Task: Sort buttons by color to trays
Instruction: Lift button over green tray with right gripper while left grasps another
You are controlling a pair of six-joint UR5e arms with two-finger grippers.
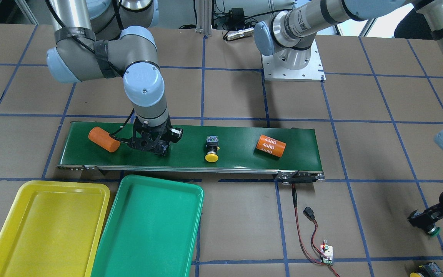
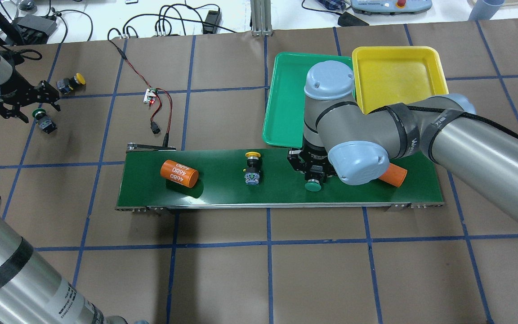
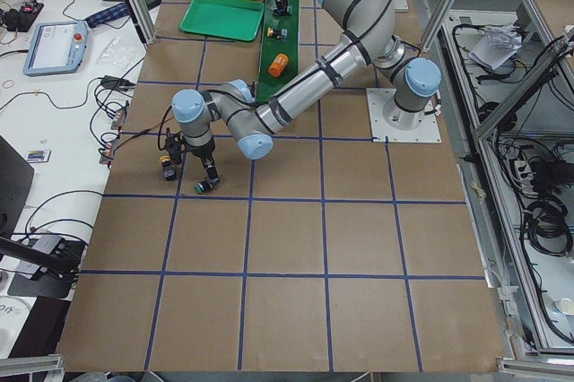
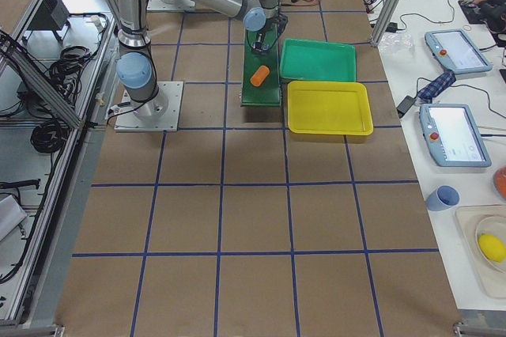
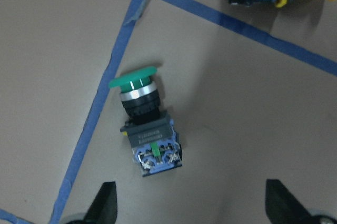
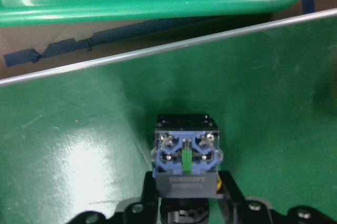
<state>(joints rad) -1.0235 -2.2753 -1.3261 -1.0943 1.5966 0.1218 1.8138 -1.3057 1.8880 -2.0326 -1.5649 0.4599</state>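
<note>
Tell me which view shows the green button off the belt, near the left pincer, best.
Left wrist view: the green button is large and sharp, lying on its side, cap beside the tape line, nothing touching it. Overhead and exterior left show it small; front-facing shows little beyond its cap.

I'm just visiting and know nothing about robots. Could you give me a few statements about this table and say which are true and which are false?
1. The yellow tray and the green tray hold no buttons. True.
2. A yellow button lies on the belt between two orange cylinders. True.
3. The left gripper is clamped on a button. False: its fingers stand apart, and the table's green button lies untouched ahead of them.
4. The right gripper holds a yellow button. False: it holds a green-capped button.
</note>
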